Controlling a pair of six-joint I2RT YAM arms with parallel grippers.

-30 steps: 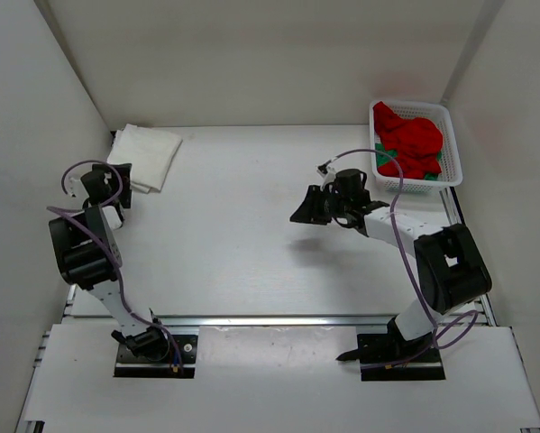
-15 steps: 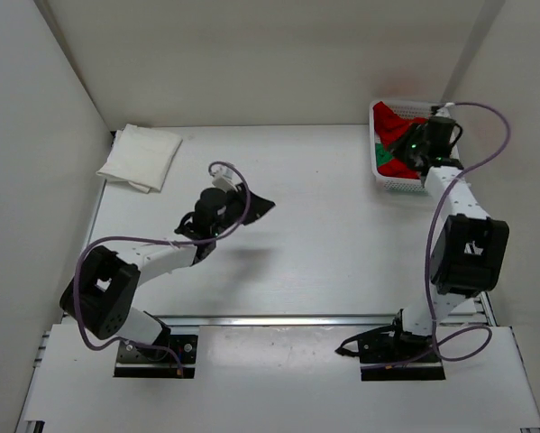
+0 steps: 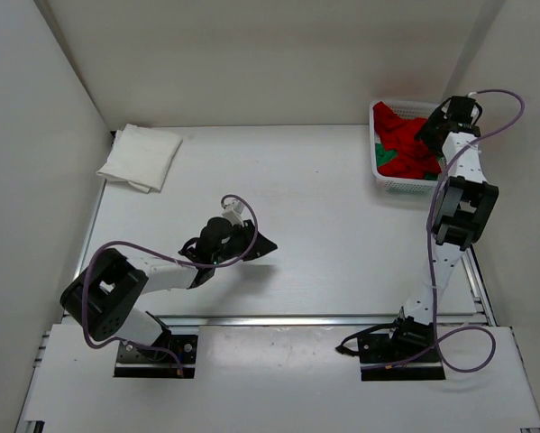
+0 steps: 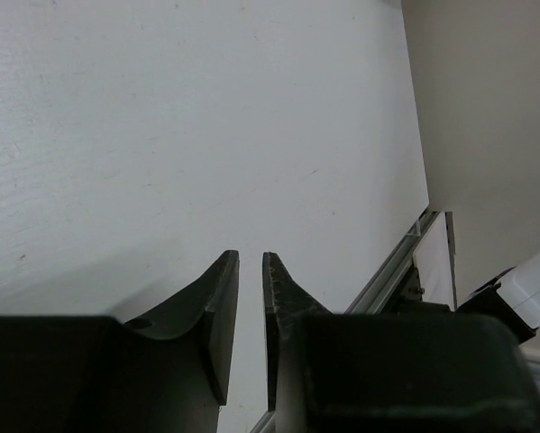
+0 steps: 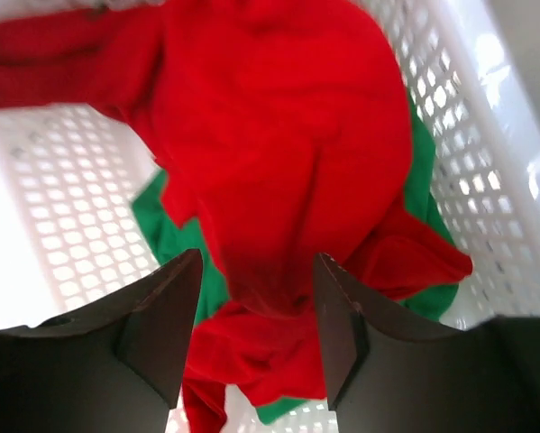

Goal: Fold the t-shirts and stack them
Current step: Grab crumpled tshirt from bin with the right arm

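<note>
- A white table (image 3: 324, 225) seen from above, with two robot arms mounted at its near edge.
- A white t-shirt (image 3: 141, 155) lies folded into a neat rectangle at the far left corner of the table. It is probably parked there as the base of the stack, well away from the open work area.
- A white lattice basket (image 3: 405, 185) sits at the far right corner. In it, a crumpled red t-shirt (image 5: 279, 135) is heaped over a green t-shirt (image 5: 166, 230), which shows only at the edges. Neither is folded yet.
- The right end effector (image 5: 256, 262) hangs over the basket with its fingers half open and the red cloth just beneath them. It grips nothing, and seems poised to take the red shirt, since that one lies on top.
- The left end effector (image 4: 250, 262) hovers low over bare table near the middle. Its fingers are drawn close, leaving a narrow slit with nothing in it. It is likely waiting there to help spread the next shirt.
</note>
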